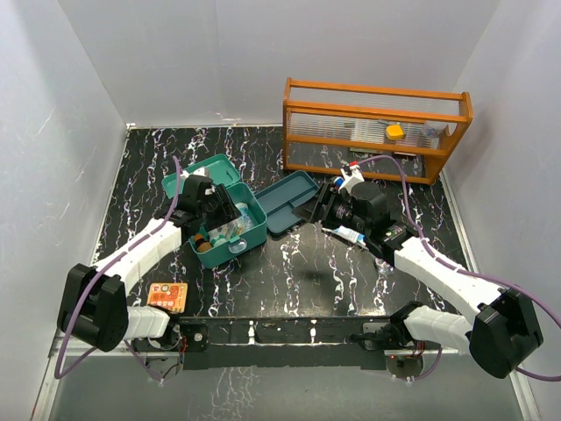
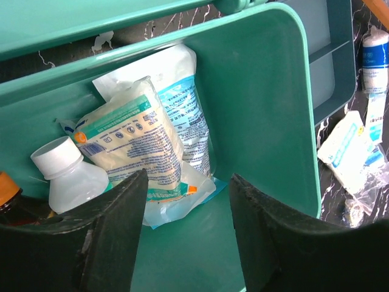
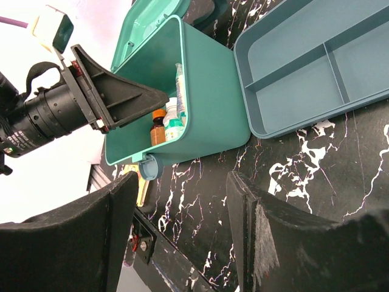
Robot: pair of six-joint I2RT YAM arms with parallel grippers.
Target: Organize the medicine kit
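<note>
- No brand or wording can be read. The two pouches carry fine print in teal and blue, too small to make out.
- The medicine kit (image 1: pixel 250 230) is a teal-green box with rounded corners. Its hinged lid (image 1: pixel 200 168) is thrown back, and it sits directly under the left gripper (image 2: pixel 188 198).
- The left gripper's fingers are spread with nothing between them, and they hang over the box's open interior.
- Just beyond its fingertips lie a cream pouch (image 2: pixel 137 143) overlapping a white-and-blue pouch (image 2: pixel 185 100). To one side of them stand a white-capped bottle (image 2: pixel 67 173) and an orange-capped amber bottle (image 2: pixel 7 198).
- The matching divided insert tray (image 3: pixel 316 67) lies out of the box. It touches the box's side, ahead of the right gripper (image 3: pixel 182 188).
- The right gripper is parted and empty, above the black marbled table (image 3: pixel 304 176).
- A blue-labelled gauze roll (image 2: pixel 375 52) and clear-wrapped packets (image 2: pixel 349 152) lie on the table past the tray.
</note>
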